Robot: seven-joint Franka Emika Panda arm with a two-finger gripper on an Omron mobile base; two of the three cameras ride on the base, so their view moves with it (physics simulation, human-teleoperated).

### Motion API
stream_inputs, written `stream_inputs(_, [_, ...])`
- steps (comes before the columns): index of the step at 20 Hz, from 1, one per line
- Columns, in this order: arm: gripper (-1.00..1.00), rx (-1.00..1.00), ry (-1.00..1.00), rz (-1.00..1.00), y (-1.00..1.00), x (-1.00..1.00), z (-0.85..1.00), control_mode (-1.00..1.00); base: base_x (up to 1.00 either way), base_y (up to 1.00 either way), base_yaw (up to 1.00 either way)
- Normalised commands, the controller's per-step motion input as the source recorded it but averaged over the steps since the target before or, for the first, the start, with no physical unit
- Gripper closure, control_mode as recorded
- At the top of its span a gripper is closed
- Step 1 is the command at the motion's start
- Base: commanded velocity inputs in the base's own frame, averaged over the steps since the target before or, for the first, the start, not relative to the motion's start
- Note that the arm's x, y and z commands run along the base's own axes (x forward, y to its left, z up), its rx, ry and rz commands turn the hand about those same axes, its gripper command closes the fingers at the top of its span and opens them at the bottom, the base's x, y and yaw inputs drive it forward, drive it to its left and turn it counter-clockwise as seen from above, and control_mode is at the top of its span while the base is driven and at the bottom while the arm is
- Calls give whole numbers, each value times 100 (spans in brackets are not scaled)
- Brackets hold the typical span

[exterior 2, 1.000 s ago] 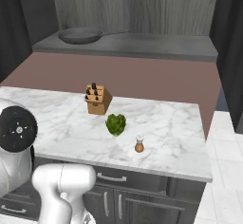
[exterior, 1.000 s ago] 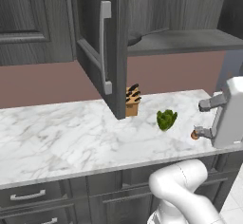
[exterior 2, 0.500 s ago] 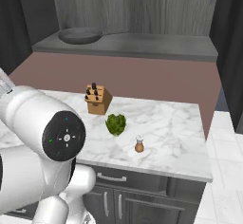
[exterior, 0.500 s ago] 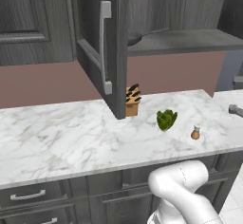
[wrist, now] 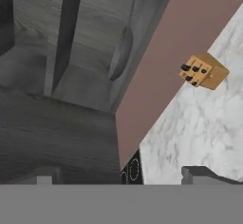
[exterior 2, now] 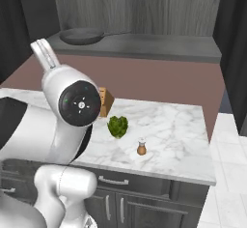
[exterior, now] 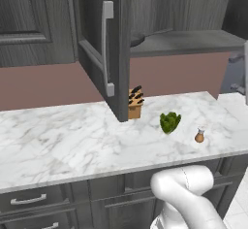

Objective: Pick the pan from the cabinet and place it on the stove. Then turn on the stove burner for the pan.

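Observation:
The dark grey pan (exterior 2: 82,35) lies on the shelf of the open cabinet (exterior 2: 144,48), its thin handle pointing right. In the left base view the pan (exterior: 137,40) peeks out behind the open cabinet door (exterior: 99,53) with its long silver handle. The rolled hand view shows the pan (wrist: 121,52) edge-on, far off on the shelf. My gripper (wrist: 123,178) is open, its fingertips (wrist: 204,174) wide apart with nothing between them. A black corner of the stove (wrist: 132,171) with thin white rings sits just above them.
On the marble counter (exterior: 63,140) stand a wooden knife block (exterior: 135,103), a green vegetable (exterior: 170,122) and a small brown shaker (exterior: 199,136). My white arm (exterior 2: 72,106) bulks large at the left of the right base view. Drawers run below the counter.
The arm has swung: its hand drew back to the right edge of the left base view, and its big joint rose and moved right in the right base view. The pan and counter items stayed put.

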Motion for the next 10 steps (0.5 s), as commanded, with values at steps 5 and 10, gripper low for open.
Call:
stream_inputs(5, [-100,0,1,-18,-12,98,0,-100,0,0,0])
stream_inputs(10, [-100,3,0,-7,-1,100,0,-100,0,0,0])
